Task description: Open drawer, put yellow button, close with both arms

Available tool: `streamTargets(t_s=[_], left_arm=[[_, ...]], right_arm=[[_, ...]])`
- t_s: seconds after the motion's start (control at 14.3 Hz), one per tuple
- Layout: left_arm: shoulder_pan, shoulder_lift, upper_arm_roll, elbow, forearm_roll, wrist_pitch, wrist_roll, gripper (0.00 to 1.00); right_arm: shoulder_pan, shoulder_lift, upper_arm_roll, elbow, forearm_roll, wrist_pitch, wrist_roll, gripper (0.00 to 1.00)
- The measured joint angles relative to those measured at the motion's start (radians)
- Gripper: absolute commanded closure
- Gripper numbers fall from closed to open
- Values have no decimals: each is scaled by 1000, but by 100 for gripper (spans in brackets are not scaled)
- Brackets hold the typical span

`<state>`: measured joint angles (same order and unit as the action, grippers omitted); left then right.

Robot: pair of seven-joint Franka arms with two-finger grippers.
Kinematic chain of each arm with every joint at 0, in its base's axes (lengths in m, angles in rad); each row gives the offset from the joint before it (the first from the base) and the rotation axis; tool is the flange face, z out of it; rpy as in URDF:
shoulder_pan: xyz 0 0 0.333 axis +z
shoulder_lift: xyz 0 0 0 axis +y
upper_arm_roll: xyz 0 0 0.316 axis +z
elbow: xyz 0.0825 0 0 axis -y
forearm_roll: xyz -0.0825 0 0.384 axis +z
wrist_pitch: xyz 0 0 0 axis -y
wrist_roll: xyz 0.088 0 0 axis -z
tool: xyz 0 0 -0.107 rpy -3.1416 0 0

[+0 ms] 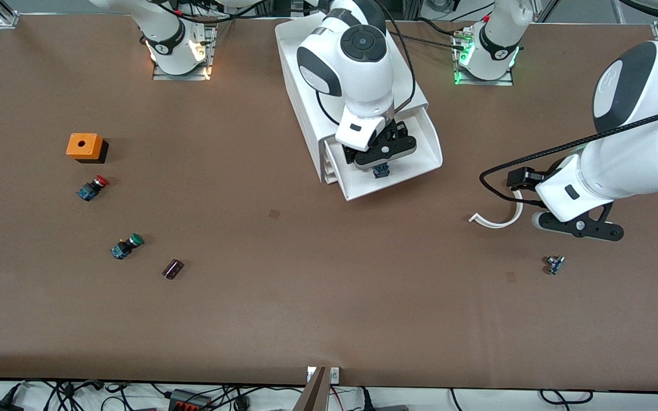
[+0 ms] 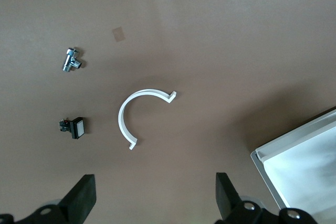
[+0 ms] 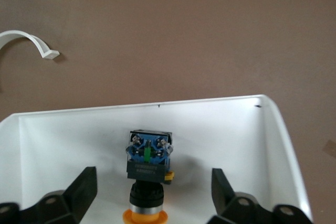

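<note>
The drawer stands pulled out of the white cabinet, and the yellow button lies inside it on the tray floor. The right gripper hangs just over the button with its fingers spread wide — released, touching nothing. The left gripper waits, fingers apart, over bare table above a white curved clip — toward the left arm's end.
</note>
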<state>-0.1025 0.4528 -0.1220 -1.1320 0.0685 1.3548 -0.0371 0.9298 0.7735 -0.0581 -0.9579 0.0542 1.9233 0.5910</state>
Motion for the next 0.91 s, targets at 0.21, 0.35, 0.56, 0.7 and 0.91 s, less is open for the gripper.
streamTargets(t_s=[0.21, 0.35, 0.56, 0.7, 0.91], left_arm=[[0, 1, -3, -3, -20, 34, -34, 0], [0, 3, -4, -36, -81, 117, -92, 0], [-13, 13, -11, -101, -122, 214, -241, 0], [-33, 16, -14, -149, -144, 260, -322, 0], [-70, 17, -31, -227, -169, 376, -455, 0]], right_arm=[[-31, -18, -22, 68, 0, -86, 4, 0], [-82, -44, -31, 84, -1, -138, 4, 0], [-198, -84, -36, 85, -3, -207, -18, 0], [-286, -89, -39, 84, -4, -262, -65, 0], [-436, -86, -41, 79, -3, -300, -182, 0]])
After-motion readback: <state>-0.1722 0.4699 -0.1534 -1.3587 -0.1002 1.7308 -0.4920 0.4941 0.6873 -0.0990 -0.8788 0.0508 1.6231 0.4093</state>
